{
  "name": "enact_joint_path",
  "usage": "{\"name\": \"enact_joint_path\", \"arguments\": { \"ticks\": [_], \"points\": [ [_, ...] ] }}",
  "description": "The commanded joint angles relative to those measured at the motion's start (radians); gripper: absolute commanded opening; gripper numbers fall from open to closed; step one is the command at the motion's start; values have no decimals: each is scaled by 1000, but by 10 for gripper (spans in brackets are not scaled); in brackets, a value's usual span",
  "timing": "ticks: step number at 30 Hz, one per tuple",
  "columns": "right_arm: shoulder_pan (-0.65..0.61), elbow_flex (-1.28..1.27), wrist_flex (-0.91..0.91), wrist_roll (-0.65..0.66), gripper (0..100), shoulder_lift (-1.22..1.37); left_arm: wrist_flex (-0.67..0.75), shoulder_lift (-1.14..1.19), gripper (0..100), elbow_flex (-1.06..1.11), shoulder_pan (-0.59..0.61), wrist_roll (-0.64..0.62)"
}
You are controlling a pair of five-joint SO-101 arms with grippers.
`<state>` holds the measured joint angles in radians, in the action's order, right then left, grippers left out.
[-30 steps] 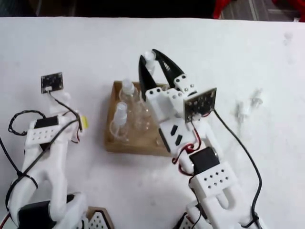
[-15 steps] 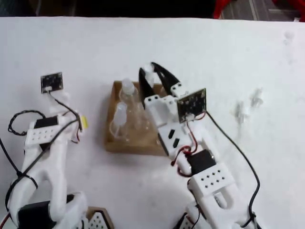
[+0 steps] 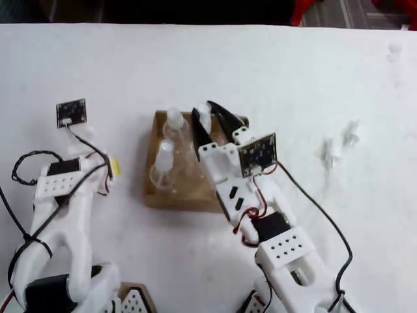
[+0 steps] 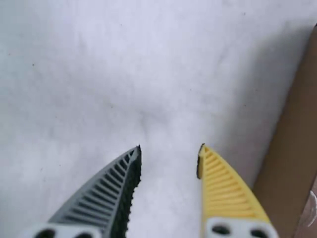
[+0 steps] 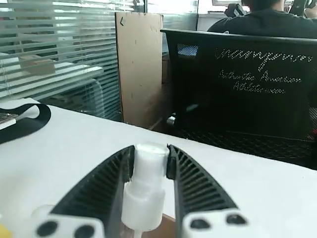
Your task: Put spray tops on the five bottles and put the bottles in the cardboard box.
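Your left end effector (image 4: 168, 159) hangs spread above the table (image 4: 74, 74), just left of the cardboard box (image 3: 151, 194). Capped bottles (image 3: 164, 160) stand inside the box. Your right end effector (image 5: 149, 148) pinches a bottle's spray top (image 5: 147, 166) over the box's far right part. Loose spray tops (image 3: 331, 154) lie on the table farther right.

Beyond the right gripper (image 5: 150, 148) and white table (image 5: 64, 144) stand window blinds (image 5: 54, 44), a brown board (image 5: 140, 69) and a black chair (image 5: 237, 114).

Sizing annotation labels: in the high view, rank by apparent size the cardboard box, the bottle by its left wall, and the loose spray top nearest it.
1. cardboard box
2. bottle
3. loose spray top
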<state>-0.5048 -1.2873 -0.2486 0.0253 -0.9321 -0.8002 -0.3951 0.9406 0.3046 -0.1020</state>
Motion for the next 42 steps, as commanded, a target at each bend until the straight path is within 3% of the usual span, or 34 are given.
{"name": "enact_joint_path", "arguments": {
  "ticks": [1,7,15,20,26,40,42],
  "points": [
    [15,2,-38,-5,18,1,-5,-2,180,-44,-10,14],
    [8,3,-47,-11,16,41,-5,-2,180,-44,-10,14],
    [13,0,-219,-11,16,211,-5,-2,180,-43,-10,14],
    [7,-44,-251,-6,16,199,-5,-2,180,-44,-10,14],
    [10,-198,-427,-3,15,131,-5,-2,180,-44,-10,14],
    [-42,-187,-337,-5,21,124,-5,-2,180,-40,-10,14],
    [-41,-187,-335,-5,57,124,-5,-2,180,-40,-10,14]
  ]
}}
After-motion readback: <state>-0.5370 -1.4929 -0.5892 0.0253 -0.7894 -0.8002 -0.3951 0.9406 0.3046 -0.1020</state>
